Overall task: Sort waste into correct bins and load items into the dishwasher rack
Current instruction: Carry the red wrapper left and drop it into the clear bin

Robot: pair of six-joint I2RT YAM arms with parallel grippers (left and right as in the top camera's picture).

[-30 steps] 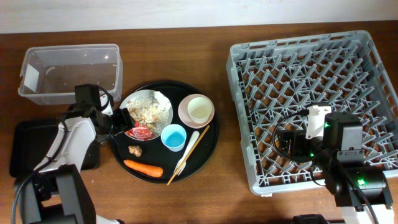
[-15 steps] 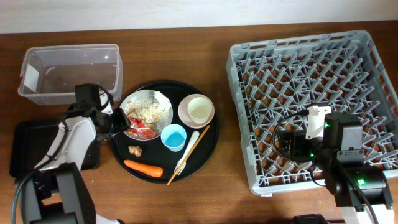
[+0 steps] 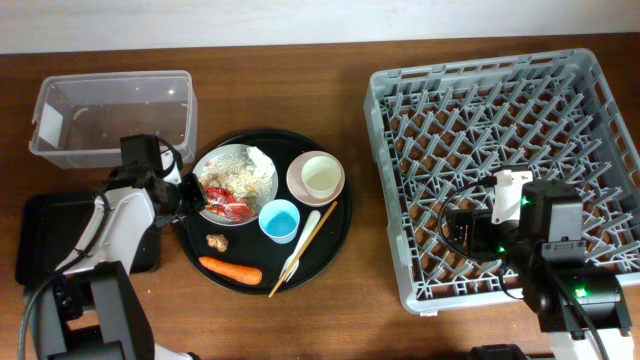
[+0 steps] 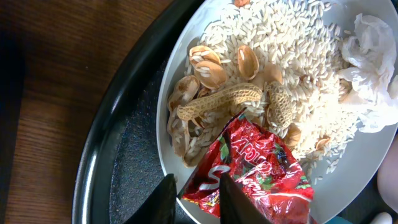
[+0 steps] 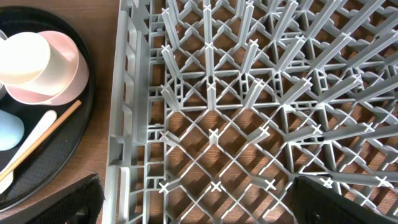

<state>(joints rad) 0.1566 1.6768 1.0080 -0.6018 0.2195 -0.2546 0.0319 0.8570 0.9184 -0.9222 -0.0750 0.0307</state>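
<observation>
The left gripper point(image 4: 198, 202) has drawn its fingers in from a wide spread to a narrow gap, and they now pinch the corner of the red wrapper point(image 4: 255, 168). The wrapper has slid a little inward from the plate's edge. It lies at 6 o'clock on the white plate point(image 4: 351, 177), and the plate sits at 10 o'clock on the round tray point(image 4: 106, 168). So the wrapper looks caught and ready to lift toward a bin: the clear tub point(image 3: 115, 78) is at 10 o'clock from the tray, the shallow black bin point(image 3: 40, 235) at 9 o'clock. The right gripper point(image 5: 199, 208) has not moved; it hangs wide and empty over the rack point(image 5: 249, 93)

The wrist view shows the fingertips and most of the wrapper, but how firm the hold is cannot be told. From overhead the arm covers the pinch and half the black bin
</observation>
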